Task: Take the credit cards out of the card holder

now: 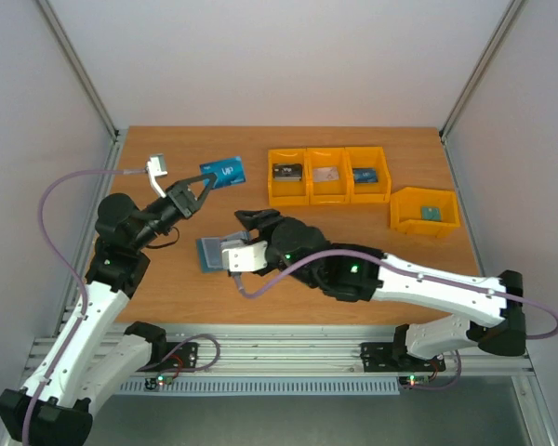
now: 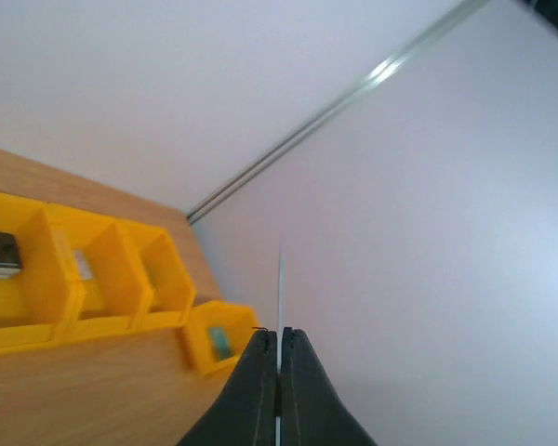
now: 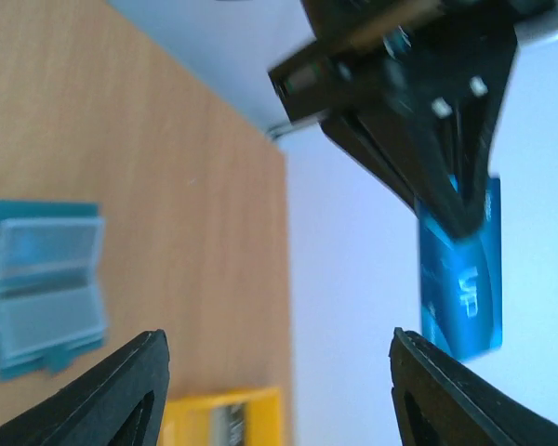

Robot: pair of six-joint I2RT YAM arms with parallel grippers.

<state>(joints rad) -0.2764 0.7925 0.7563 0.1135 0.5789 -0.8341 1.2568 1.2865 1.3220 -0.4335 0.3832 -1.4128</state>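
Right now the left gripper (image 1: 207,182) is clenched on the blue card (image 1: 225,172) and holds it up in the air, over the far left part of the table (image 1: 400,149). It pinches one short end, and the rest of the card sticks out beyond the fingertips, toward the bins (image 1: 327,175). From the left wrist I see the card (image 2: 279,297) only edge-on, as a thin pale line that rises from between the two black fingers, which are pressed together on it (image 2: 279,342).

The holder (image 1: 209,253) lies open and flat on the table, nearer to the arms than the lifted card and well apart from it. The right gripper (image 1: 251,221) is high in the air, well above the holder. Its jaws stand wide and nothing is between them. In the right wrist view the holder (image 3: 46,283) is off to the left of the spread fingers (image 3: 130,390), outside the gap, and the blue card (image 3: 463,279) hangs ahead on the right, under the left gripper. The holder's pockets look pale. I cannot tell if another card sits inside them.
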